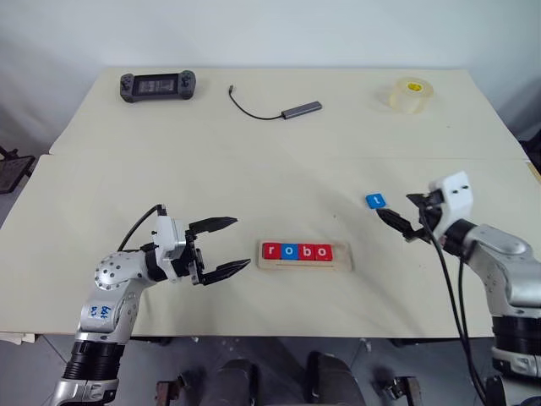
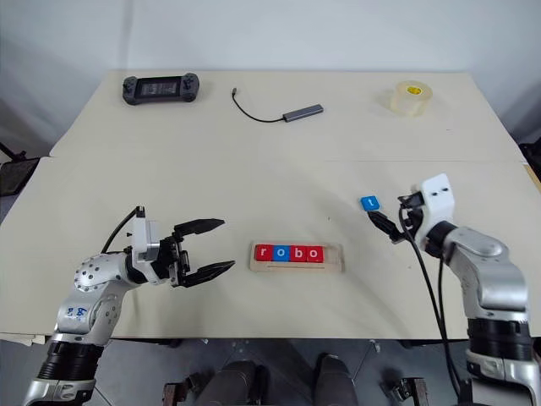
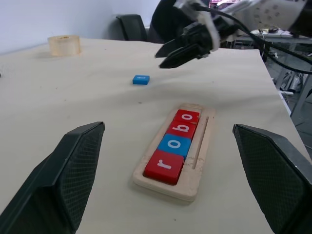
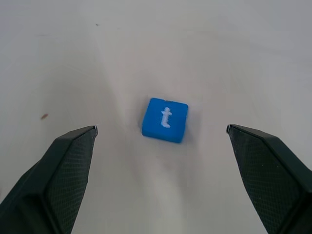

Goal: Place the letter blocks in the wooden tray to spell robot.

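Last tile: t, straight ahead of my right claw.

My right gripper (image 1: 404, 222) is spread wide and empty; the blue t block (image 4: 165, 119) lies flat on the table (image 1: 254, 152) just past my fingertips, centred between them, not touched. Wooden tray (image 1: 304, 254) with r-o-b-o sits in front of me, between my grippers, long axis across me, end slot free. Left gripper (image 1: 221, 247) also wide, beside the tray, farther from t.
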